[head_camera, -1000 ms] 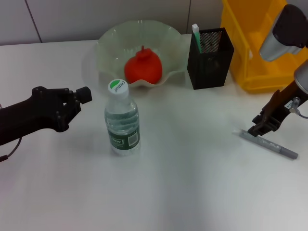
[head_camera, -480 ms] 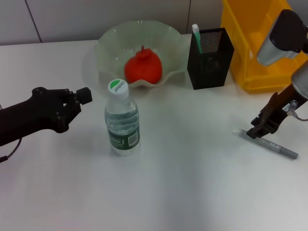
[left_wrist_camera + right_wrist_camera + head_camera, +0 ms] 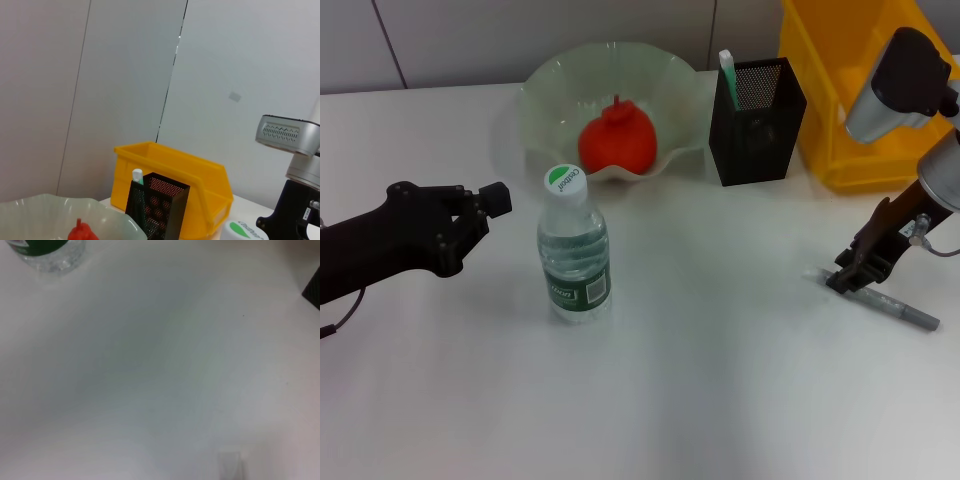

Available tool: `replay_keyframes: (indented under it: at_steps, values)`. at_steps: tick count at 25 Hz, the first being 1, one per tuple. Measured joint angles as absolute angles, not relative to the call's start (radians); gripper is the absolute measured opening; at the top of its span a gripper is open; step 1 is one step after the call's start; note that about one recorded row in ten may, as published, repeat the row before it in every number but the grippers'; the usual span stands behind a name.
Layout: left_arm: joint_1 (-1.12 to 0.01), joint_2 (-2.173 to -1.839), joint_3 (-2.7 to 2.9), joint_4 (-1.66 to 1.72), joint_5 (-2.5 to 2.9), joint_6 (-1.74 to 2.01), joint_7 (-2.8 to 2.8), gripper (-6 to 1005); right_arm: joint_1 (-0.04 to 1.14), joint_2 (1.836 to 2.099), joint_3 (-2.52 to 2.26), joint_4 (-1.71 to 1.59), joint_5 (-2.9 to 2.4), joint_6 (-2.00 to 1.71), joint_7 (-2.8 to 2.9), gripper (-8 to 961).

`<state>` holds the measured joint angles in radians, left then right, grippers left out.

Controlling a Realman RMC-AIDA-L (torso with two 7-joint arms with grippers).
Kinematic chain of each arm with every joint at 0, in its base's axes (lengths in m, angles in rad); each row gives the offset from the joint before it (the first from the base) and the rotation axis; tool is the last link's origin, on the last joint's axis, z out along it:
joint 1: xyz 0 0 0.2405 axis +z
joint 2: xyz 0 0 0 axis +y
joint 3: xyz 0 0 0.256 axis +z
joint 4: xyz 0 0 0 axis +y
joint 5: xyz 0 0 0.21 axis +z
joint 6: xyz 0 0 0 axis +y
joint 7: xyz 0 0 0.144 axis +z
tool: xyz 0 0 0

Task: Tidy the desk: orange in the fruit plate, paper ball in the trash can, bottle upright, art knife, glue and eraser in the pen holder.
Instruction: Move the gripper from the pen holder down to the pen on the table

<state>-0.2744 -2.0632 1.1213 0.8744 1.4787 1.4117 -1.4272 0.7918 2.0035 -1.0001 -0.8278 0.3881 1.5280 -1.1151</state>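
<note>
The right gripper (image 3: 848, 280) is edging back toward the robot along the grey knife (image 3: 880, 299), its arm leaning further in than a moment ago. Its fingers are sitting low over the knife's near-centre end, apparently closing on it, though I cannot tell whether they are gripping. The knife is lying flat on the desk (image 3: 720, 380), its long axis running from mid-desk toward the right edge, well apart from the holder (image 3: 757, 122). The left gripper (image 3: 480, 205) is idling beside the upright bottle (image 3: 573, 250), fingers unreadable.

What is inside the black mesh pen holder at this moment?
A green stick with a white cap stands in one corner of the pen holder, its top above the rim. The rest of the inside looks dark; the mesh walls hide the bottom, so smaller things there cannot be seen.
</note>
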Motion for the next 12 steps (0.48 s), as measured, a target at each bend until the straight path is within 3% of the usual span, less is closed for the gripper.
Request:
replay_keyframes:
  at_steps: [12]
  values:
    - [-0.268, -2.063, 1.121, 0.874, 1.479, 1.413, -1.425, 75, 0.799, 2.008, -1.000, -0.824, 0.388, 1.518, -1.115, 307]
